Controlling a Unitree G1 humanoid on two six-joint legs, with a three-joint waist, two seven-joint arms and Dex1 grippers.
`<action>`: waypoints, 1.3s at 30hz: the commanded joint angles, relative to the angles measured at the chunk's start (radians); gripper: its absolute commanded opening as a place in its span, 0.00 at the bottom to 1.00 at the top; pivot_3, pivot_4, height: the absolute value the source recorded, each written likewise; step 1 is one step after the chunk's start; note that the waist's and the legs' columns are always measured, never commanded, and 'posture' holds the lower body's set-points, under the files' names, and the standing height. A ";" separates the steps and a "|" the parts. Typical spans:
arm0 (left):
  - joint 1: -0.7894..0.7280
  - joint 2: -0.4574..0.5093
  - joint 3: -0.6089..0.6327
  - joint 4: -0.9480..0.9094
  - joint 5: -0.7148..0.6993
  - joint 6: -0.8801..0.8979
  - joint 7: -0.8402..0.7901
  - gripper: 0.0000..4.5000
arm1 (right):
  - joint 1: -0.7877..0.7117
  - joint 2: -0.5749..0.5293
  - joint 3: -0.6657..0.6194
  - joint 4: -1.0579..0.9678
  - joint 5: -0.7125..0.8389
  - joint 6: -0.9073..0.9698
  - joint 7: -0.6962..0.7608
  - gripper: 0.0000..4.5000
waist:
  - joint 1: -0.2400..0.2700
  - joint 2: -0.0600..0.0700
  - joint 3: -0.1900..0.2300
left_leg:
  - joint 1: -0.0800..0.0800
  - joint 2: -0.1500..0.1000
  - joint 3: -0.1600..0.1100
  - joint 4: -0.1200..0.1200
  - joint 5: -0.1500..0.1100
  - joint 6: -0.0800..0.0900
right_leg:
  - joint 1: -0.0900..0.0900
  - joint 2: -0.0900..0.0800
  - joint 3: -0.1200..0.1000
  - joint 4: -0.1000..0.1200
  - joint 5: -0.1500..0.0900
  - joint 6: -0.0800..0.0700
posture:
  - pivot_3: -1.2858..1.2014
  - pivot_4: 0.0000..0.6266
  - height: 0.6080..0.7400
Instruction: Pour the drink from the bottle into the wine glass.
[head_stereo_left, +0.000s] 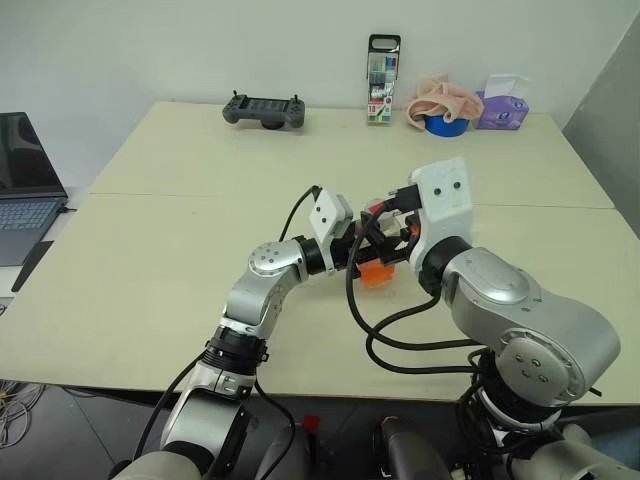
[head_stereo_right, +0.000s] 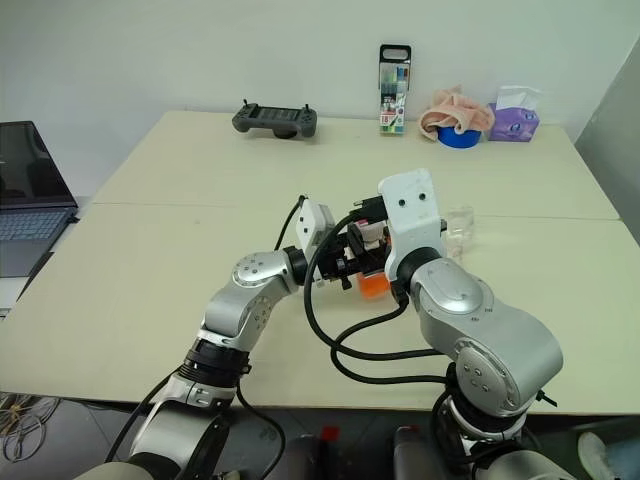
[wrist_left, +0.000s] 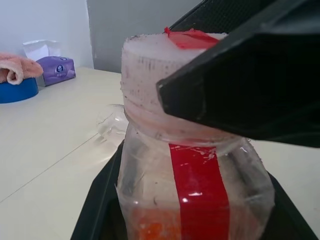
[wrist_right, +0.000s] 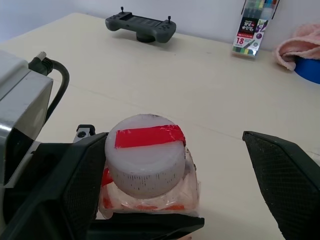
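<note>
Left end effector (head_stereo_right: 352, 262) clamped on the bottle (wrist_right: 147, 172) above the desk (head_stereo_left: 180, 230); right end effector (wrist_right: 175, 185) spread wide around its cap (wrist_right: 145, 152).

The bottle stands upright in the left end effector's grip, and the drink (head_stereo_left: 375, 274) shows as an orange patch low in it, mostly hidden from the head views by both wrists. The right end effector's two fingers (wrist_right: 290, 180) stand apart on either side of the cap; whether either one touches it cannot be told. The wine glass (head_stereo_right: 458, 226) sits just beyond the bottle, half hidden behind the right wrist and faint against the desk. A game controller (head_stereo_left: 264, 110), marker pack (head_stereo_left: 382, 80), blue bowl with a pink cloth (head_stereo_left: 445, 108) and tissue pack (head_stereo_left: 505, 103) lie far behind the bottle, and a laptop (head_stereo_left: 25, 190) is cut off at the edge.
</note>
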 joint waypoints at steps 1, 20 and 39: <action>-0.034 -0.010 0.004 -0.015 -0.003 -0.031 -0.007 0.39 | -0.013 -0.005 -0.002 -0.005 -0.038 0.008 -0.010 0.86 | 0.000 0.000 0.000 | 0.000 0.000 0.000 0.000 0.000 0.000 | 0.000 0.000 0.000 0.000 0.000 0.000 | 0.52 0.24 1.00; -0.051 -0.012 0.003 -0.027 -0.017 0.008 -0.028 0.38 | -0.014 -0.603 -0.038 0.358 0.259 -0.592 0.996 0.41 | 0.000 0.000 0.001 | 0.000 -0.003 0.007 0.000 0.000 0.001 | 0.002 0.002 0.000 -0.003 0.000 0.000 | 0.52 0.24 1.00; -0.054 -0.004 0.005 -0.049 -0.017 0.028 -0.018 0.38 | -0.121 -0.633 0.053 0.657 0.114 -0.898 1.204 0.92 | 0.006 -0.001 0.003 | -0.002 -0.002 0.003 0.001 -0.001 0.001 | 0.000 -0.003 0.001 -0.003 0.000 0.000 | 0.52 0.24 1.00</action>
